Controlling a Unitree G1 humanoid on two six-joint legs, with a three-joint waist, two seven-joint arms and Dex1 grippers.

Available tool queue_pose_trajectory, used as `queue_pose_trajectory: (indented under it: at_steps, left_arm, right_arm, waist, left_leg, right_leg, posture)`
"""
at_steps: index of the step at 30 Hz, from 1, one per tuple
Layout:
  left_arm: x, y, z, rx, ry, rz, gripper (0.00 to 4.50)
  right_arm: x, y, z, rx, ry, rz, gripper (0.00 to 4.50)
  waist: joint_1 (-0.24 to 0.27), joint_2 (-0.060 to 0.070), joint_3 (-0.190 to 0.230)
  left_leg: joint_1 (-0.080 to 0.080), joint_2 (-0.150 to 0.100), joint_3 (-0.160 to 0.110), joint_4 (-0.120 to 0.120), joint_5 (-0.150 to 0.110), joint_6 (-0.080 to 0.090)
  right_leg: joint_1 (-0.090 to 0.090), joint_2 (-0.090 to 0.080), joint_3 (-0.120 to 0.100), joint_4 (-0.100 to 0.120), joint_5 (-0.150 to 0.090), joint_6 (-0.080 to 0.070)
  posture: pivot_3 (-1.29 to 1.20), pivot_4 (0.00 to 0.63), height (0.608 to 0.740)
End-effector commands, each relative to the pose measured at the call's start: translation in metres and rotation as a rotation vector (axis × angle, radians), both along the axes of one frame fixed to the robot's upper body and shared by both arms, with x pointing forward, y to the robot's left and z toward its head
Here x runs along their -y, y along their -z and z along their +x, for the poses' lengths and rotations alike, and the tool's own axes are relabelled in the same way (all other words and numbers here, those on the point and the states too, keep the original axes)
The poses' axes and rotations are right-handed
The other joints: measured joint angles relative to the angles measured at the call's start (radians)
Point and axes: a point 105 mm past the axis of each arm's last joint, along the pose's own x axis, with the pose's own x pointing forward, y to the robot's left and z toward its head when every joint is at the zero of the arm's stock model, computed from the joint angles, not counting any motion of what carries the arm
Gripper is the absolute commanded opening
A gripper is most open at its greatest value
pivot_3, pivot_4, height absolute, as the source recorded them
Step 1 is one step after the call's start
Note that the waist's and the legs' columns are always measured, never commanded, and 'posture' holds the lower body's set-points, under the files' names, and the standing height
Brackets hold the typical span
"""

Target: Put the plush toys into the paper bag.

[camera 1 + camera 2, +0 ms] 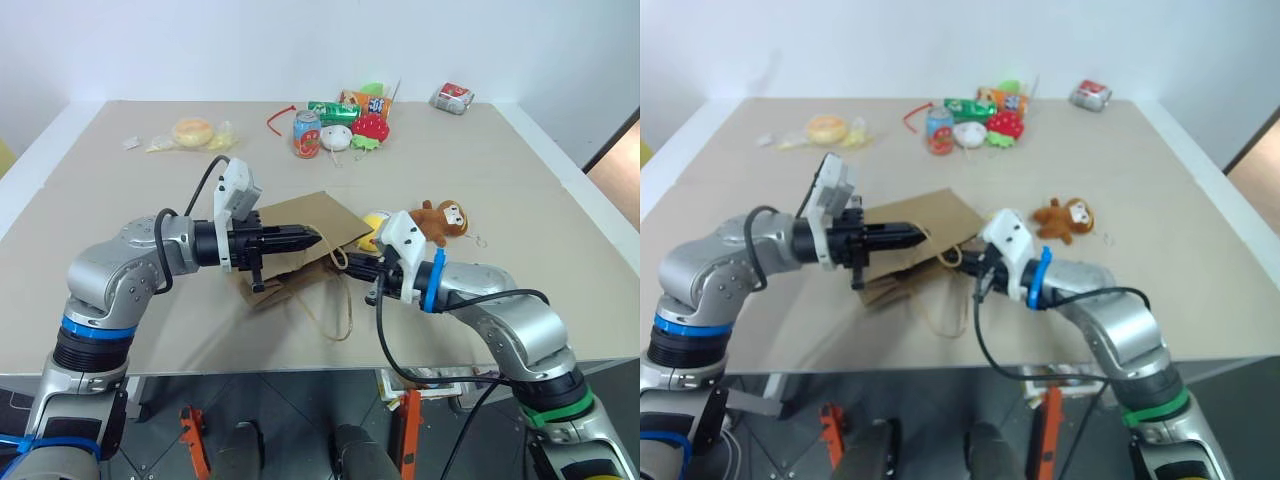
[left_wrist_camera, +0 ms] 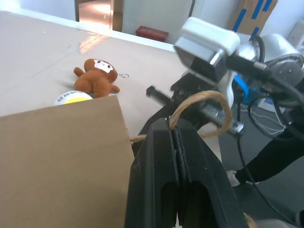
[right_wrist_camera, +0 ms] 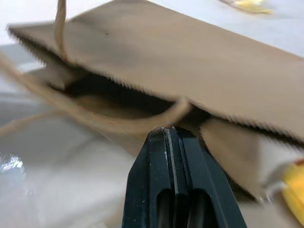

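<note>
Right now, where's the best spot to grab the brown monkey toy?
Probably the monkey around its round belly, coming down from above. It lies flat on the table with open space on its far side, while the yellow toy and paper bag crowd its other side.

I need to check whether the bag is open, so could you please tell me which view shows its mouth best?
The right wrist view: the paper bag lies with its dark, slightly parted mouth facing the camera. Both eye views show it flat between the arms, its mouth partly hidden. The left wrist view shows one panel and a handle.

table (image 1: pixel 120 300): beige, wide | wall (image 1: pixel 300 40): plain white | floor (image 1: pixel 290 400): dark tiles
</note>
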Motion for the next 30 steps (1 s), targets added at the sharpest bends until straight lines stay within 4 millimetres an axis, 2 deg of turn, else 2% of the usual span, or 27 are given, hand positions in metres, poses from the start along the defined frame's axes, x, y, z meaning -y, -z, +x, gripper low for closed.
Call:
queue_pose_trajectory:
  at_steps: [1,5,9,12,14,18,21,26,30]
  left_arm:
    - [0.001,-0.013,0.005,0.020,-0.033,-0.046,0.00]
    - [0.002,-0.013,0.007,0.009,-0.054,-0.059,0.00]
    - [0.002,-0.017,0.011,-0.007,-0.075,-0.094,0.00]
    - [0.002,-0.023,0.012,-0.015,-0.086,-0.126,0.00]
    - [0.000,-0.034,0.018,-0.007,-0.117,-0.179,0.00]
    - [0.000,-0.063,0.023,0.139,-0.189,-0.264,0.00]
    - [0.003,-0.072,0.019,0.298,-0.212,-0.263,0.00]
    - [0.008,-0.069,0.008,0.473,-0.182,-0.255,0.00]
    - [0.008,-0.066,0.006,0.503,-0.172,-0.266,0.00]
  right_arm:
    - [-0.014,0.001,0.009,-0.009,0.025,0.007,0.14]
    - [-0.023,0.010,0.018,-0.031,0.061,-0.008,0.14]
    - [-0.030,0.019,0.040,-0.015,0.180,-0.038,0.14]
    - [-0.025,0.029,0.057,0.005,0.293,-0.098,0.14]
    - [-0.021,0.037,0.065,-0.003,0.361,-0.123,0.14]
    - [-0.018,0.047,0.065,-0.012,0.379,-0.152,0.14]
    - [-0.016,0.049,0.066,-0.015,0.388,-0.153,0.14]
    - [-0.013,0.046,0.069,-0.012,0.392,-0.150,0.14]
    - [-0.009,0.042,0.073,-0.009,0.401,-0.140,0.14]
  waist:
    - [0.000,0.000,0.000]
    - [0.000,0.000,0.000]
    - [-0.002,0.000,0.000]
    - [-0.002,0.000,0.000]
    - [-0.001,0.000,0.000]
    - [0.002,0.000,0.000]
    - [0.001,0.000,0.000]
    - [0.001,0.000,0.000]
    - [0.000,0.000,0.000]
  left_leg:
    - [0.000,0.000,0.000,0.000,0.000,0.000]
    - [0.000,0.000,0.000,0.000,0.000,0.000]
    - [0.000,0.000,0.000,0.000,0.000,0.000]
    - [0.000,0.001,0.000,0.000,0.000,0.000]
    - [0.000,0.000,0.000,0.000,0.000,0.000]
    - [-0.001,0.000,0.000,0.000,0.000,0.000]
    - [-0.001,-0.001,0.000,0.000,0.000,0.000]
    - [0.000,0.000,0.000,-0.001,0.000,-0.001]
    - [0.000,0.000,0.000,-0.001,0.001,0.000]
  right_leg:
    - [0.000,0.000,0.000,0.000,0.000,0.000]
    - [0.000,0.000,0.000,-0.001,0.000,0.000]
    - [0.000,0.000,0.000,-0.001,0.000,0.000]
    - [0.000,0.001,0.000,0.000,0.001,-0.001]
    - [0.000,0.000,0.000,0.000,0.001,-0.001]
    - [-0.001,0.000,0.000,-0.001,0.001,0.000]
    - [0.000,0.000,0.000,-0.002,0.001,0.000]
    - [0.000,0.000,0.000,-0.002,0.001,0.000]
    - [0.000,0.000,0.000,-0.002,0.003,0.000]
  posture:
    - [0.00,0.150,0.740]
    - [0.00,0.150,0.740]
    - [0.00,0.150,0.740]
    - [0.00,0.150,0.740]
    - [0.00,0.150,0.740]
    - [0.00,0.150,0.740]
    - [0.00,0.150,0.740]
    - [0.00,0.150,0.740]
    - [0.00,0.150,0.740]
